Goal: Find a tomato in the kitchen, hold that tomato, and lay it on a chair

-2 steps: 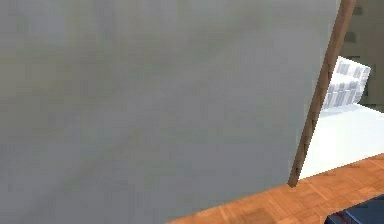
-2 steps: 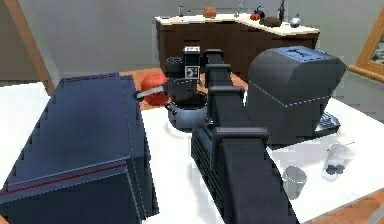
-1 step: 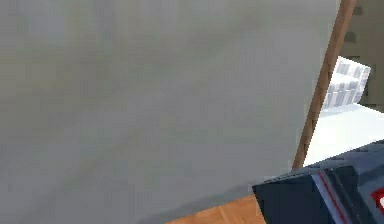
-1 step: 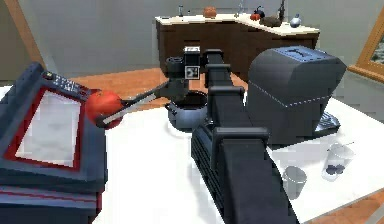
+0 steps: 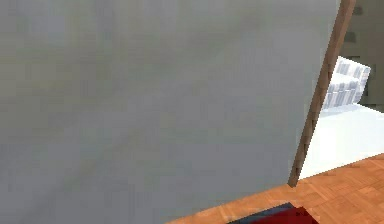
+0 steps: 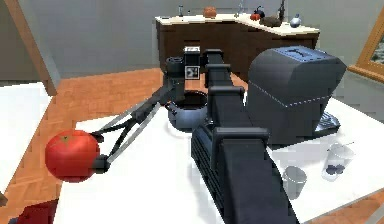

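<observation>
two of the three steps look done: the tomato [image 6: 70,155] is found and hangs at the far end of the hand [image 6: 100,153], clear of the floor and of the white surface [image 6: 160,165] beside it, so the hand holds it; how its fingers are set cannot be told. left, as i judge it: reaching a chair and laying the tomato there. ahead, a grey wall [image 5: 150,100] hides most of what lies beyond, and items on the far brown surface [image 6: 200,45] are too small to name.

A: Where is this?
B: A kitchen, evenly lit: grey wall [image 5: 150,100], wooden trim [image 5: 320,90], orange plank floor [image 6: 110,95].
A: Furniture?
B: Dark brown counter [image 6: 240,45], pale-topped, at the back; white table [image 6: 150,185] in front.
</observation>
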